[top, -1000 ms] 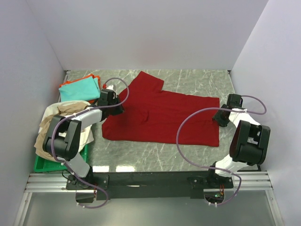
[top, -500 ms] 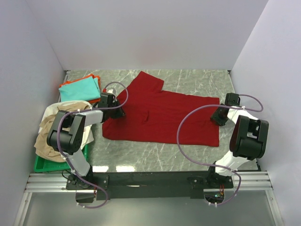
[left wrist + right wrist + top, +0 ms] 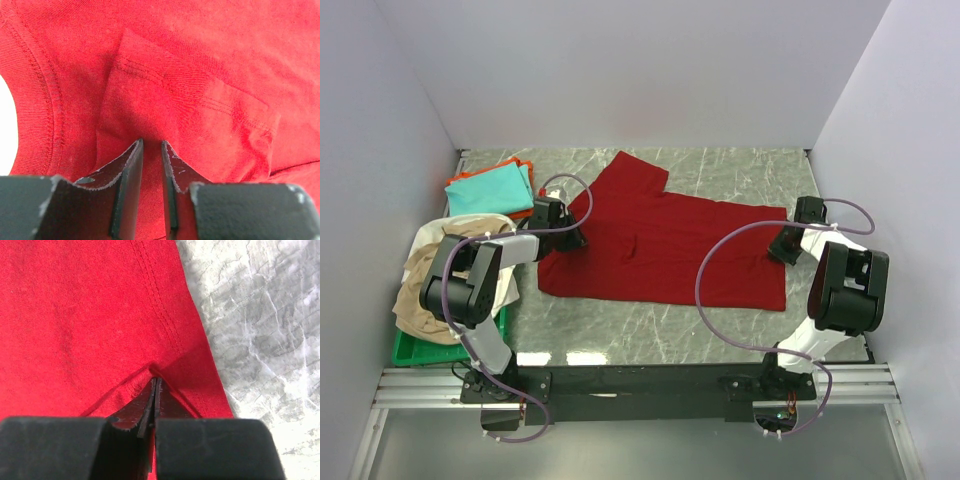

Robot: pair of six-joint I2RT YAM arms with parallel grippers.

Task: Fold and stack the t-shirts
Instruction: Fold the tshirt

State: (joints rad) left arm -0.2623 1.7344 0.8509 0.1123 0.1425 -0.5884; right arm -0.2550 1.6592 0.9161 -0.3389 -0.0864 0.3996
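A large dark red t-shirt lies spread flat across the middle of the marble table. My left gripper sits at its left edge by the collar. In the left wrist view the jaws stand narrowly apart with a raised fold of the red cloth between them. At the shirt's right edge my right gripper is shut. In the right wrist view its tips pinch the puckered hem of the red cloth. A folded teal t-shirt lies on an orange one at the back left.
A green plastic tray at the front left holds a heap of beige and white shirts. Bare marble table shows right of the hem. White walls close in the left, back and right sides.
My right gripper has closed on the red shirt's hem after standing open. The left arm's elbow shifted slightly back early on; its gripper stays at the collar edge.
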